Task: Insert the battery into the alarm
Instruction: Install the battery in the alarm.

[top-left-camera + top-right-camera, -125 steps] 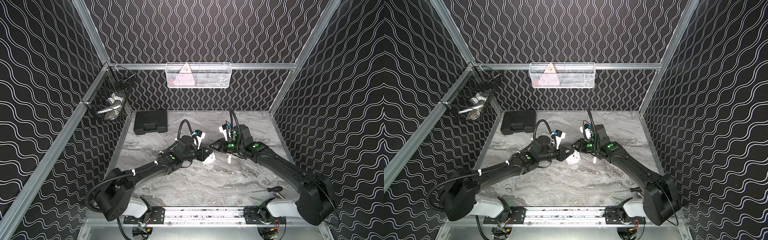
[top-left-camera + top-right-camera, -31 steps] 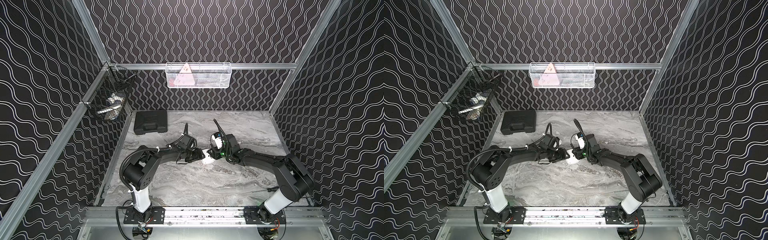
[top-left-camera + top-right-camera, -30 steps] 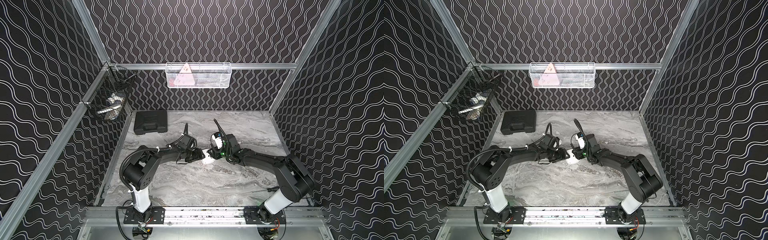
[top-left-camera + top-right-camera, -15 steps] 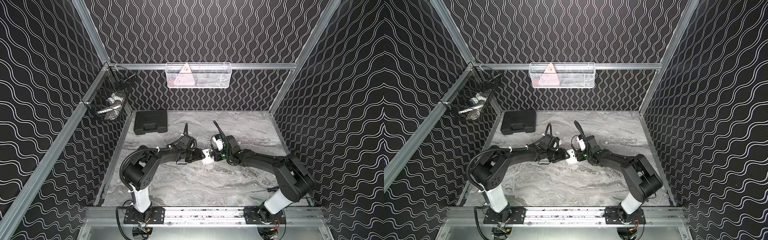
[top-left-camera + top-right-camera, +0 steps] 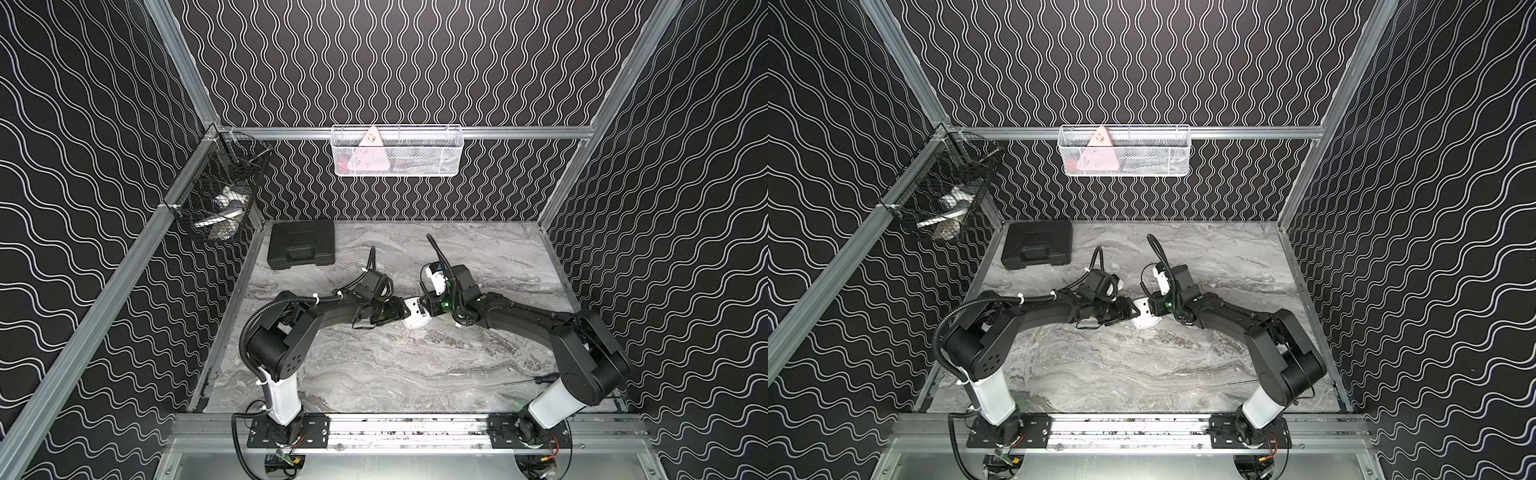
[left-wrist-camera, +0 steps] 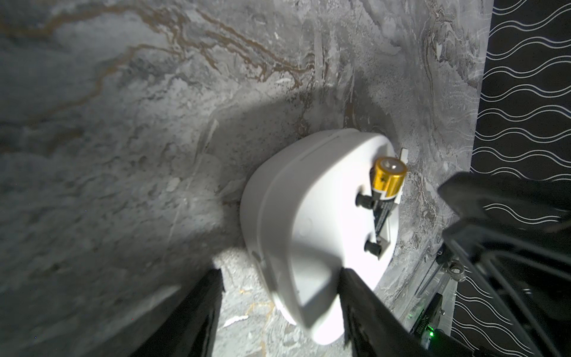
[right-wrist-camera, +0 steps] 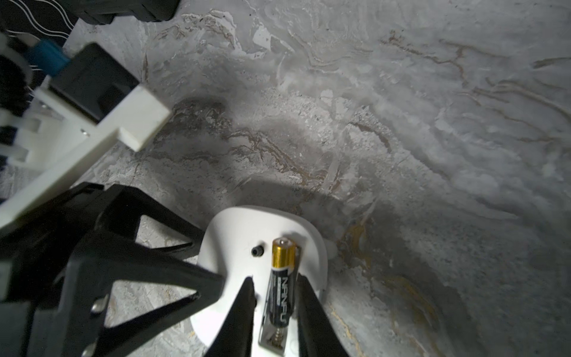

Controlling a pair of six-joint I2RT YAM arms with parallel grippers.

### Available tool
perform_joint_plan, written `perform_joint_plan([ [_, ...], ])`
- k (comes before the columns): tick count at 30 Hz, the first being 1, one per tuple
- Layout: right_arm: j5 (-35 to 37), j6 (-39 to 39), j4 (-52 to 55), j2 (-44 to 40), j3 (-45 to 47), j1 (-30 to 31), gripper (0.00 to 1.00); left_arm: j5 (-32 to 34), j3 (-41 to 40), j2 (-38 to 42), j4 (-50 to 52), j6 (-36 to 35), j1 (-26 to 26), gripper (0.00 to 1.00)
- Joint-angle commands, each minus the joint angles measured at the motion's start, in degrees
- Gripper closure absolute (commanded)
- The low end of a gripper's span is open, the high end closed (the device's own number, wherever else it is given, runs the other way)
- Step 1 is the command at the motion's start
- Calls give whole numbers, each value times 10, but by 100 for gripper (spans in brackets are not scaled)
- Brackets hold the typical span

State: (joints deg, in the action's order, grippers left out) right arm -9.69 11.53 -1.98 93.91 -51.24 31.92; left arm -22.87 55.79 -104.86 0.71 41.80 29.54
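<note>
Hold: While the left gripper (image 6: 278,296) clamps the alarm (image 6: 309,222) by its edge, back turned toward the right arm, I judge the slot is being kept steady for loading.
Battery: the battery (image 7: 281,287) lies in the alarm's slot, black end against the spring, gold end riding above the alarm's back, so not fully seated.
Right gripper: the right gripper (image 7: 275,296) straddles the battery, fingers (image 7: 244,306) slightly parted, gaps either side, gripping nothing.
Views: only the wrist views show the battery; in both top views the alarm (image 5: 415,314) is a white patch between the arms.

Marble table (image 5: 415,374) open near rail; black case (image 5: 301,249) blocks far-left corner.
</note>
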Motion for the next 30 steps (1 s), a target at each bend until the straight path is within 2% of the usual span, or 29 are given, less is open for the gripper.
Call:
perform_joint_plan([
  [1, 19, -1, 21, 19, -26, 1, 76, 26, -7, -6, 61, -15, 0, 36],
  [10, 13, -11, 42, 60, -62, 2, 84, 23, -5, -9, 61, -19, 1, 35],
  [30, 5, -16, 56, 69, -33, 7, 93, 23, -2, -7, 65, -19, 0, 35],
])
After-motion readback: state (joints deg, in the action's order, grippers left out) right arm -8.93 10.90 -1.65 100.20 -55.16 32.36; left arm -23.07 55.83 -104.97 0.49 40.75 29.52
